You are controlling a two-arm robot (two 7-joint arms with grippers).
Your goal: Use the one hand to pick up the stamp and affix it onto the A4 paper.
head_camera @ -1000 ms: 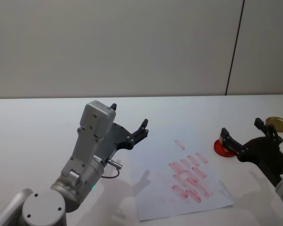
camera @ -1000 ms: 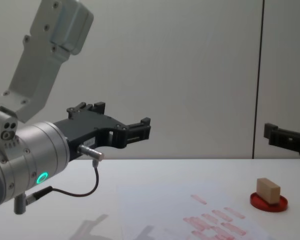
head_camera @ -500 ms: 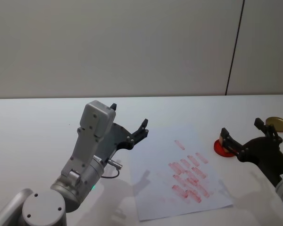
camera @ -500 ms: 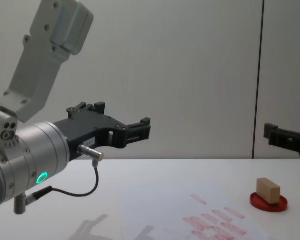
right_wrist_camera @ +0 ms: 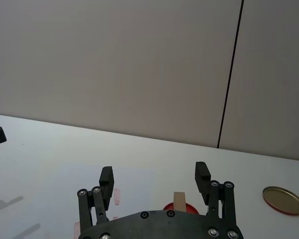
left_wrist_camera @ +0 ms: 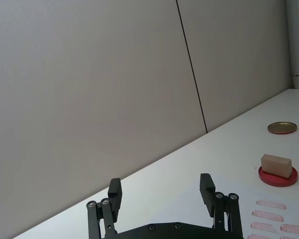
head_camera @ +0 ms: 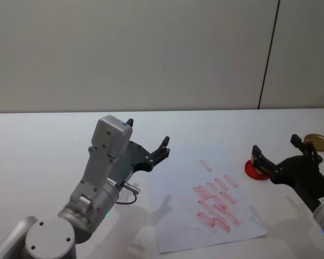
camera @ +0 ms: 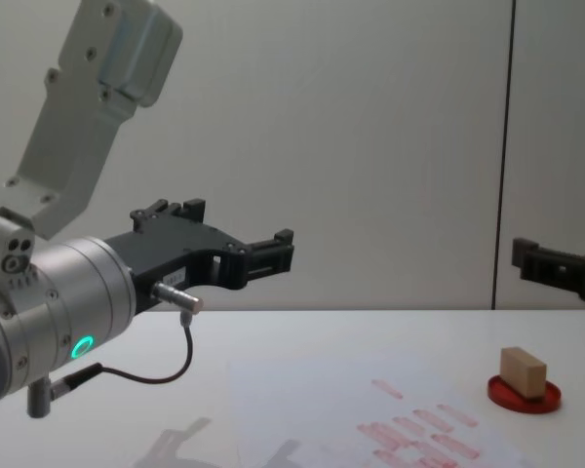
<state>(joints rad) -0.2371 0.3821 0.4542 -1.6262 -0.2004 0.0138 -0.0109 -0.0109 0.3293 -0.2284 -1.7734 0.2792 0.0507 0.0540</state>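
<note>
**Two pincers spread, stamp standing on the ink pad**

One small tan wooden block, the stamp (camera: 523,371), is seen standing on a flat round red ink pad (camera: 526,399) at the right side of the white worktop (head_camera: 43,140). Its form is rectangular with plain, unmarked faces, and it is far smaller than the sheet beside it. In the chest view it is seen turned at a slight angle, one long face and one short end being shown.

The A4 paper (head_camera: 178,216) is laid flat on the worktop, just left of the ink pad and apart from it. Rows of small red rectangular stamp marks (head_camera: 218,202) are carried on its right half, while its left half is bare white.

The right pincer (head_camera: 275,147), on the wrist with the blue-lit ring, is held in the air by the ink pad with its fingers spread wide and nothing gripped. In the chest view it is seen higher than the stamp and clear of it.

The left pincer (head_camera: 148,132), on the arm with the green-lit ring, is held above the worktop left of the paper, likewise spread and empty.

A round gold lid (head_camera: 317,142) is seen on the worktop beyond the right pincer.
</note>
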